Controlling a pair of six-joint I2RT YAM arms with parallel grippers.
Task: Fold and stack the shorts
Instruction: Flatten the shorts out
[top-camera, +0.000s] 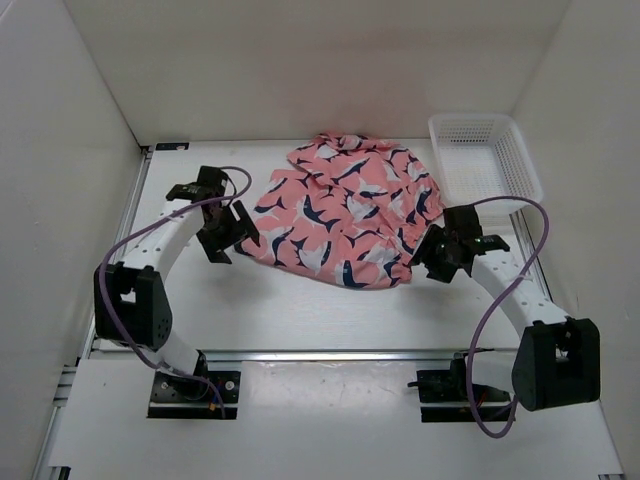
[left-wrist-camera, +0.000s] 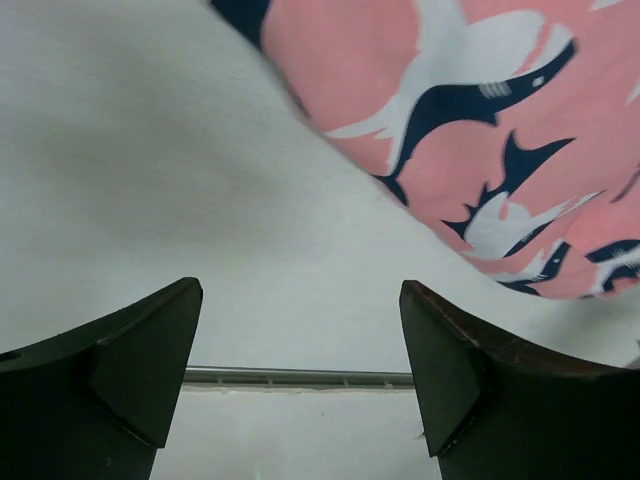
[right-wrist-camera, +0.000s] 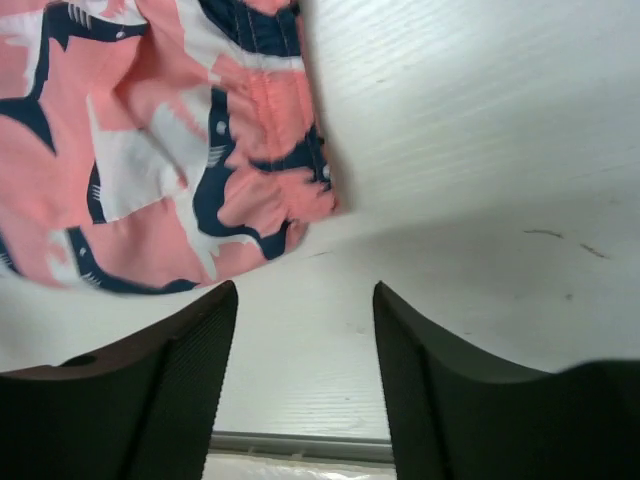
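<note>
Left hand (top-camera: 224, 234) and right hand (top-camera: 438, 256), fingers apart and empty, flank the shorts (top-camera: 345, 215). They lie crumpled mid-frame on the desk (top-camera: 300, 315).

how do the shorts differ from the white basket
The shorts are salmon-pink with navy-and-white sharks; the basket is plain white mesh. The shorts lie soft and rumpled in the middle; the basket stands rigid at the far right corner. Both rest on the table.
</note>
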